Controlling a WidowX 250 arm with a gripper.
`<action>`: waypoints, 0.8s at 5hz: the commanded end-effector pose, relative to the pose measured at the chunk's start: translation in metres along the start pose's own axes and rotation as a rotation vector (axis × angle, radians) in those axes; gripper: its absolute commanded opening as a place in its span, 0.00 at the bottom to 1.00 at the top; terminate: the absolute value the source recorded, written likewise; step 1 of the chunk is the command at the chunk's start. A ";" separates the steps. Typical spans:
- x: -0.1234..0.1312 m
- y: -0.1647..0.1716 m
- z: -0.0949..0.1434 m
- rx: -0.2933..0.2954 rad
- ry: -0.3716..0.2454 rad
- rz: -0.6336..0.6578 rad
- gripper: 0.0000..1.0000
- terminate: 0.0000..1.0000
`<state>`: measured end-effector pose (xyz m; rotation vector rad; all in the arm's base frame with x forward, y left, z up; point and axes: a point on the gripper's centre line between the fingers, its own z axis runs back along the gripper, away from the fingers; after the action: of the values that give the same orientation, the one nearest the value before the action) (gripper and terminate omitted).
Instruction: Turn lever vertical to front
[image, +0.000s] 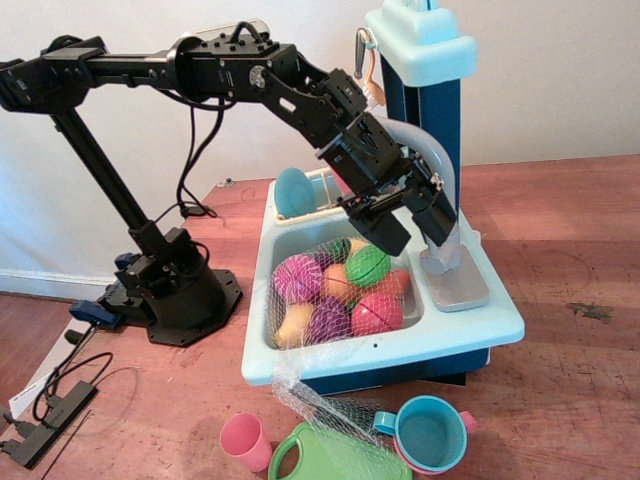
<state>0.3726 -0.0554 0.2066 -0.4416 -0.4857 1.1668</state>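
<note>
observation.image view: black arm (200, 70) reaches from its base (175, 290) on the left, across and down over the toy sink (300, 350). Gripper (425, 205) sits right at the grey tap (440, 170), low against its column. Jaw state: open, the black fingers stand out against the pale tap and sink with a visible gap between them. Lever (452, 243) is at the foot of the tap, just above the flat grey base plate (458, 285), mostly hidden behind the gripper; its angle is not readable. Sink basin holds a net bag of toy fruit and veg (340, 290), purple, green, pink and yellow pieces. Teal bowl (293, 192) stands at the back left rim. On the wooden table (570, 400) in front of the sink: pink cup (245, 440), green pitcher (325, 455), teal cup (430, 432) with loose netting lying across the pitcher.
</note>
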 end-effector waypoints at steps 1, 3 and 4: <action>0.000 0.000 0.000 0.000 0.000 0.000 1.00 0.00; 0.003 -0.026 -0.002 -0.021 0.024 -0.065 1.00 0.00; 0.005 -0.035 -0.004 -0.040 0.029 -0.086 1.00 0.00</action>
<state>0.4014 -0.0652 0.2070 -0.4402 -0.4689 1.0759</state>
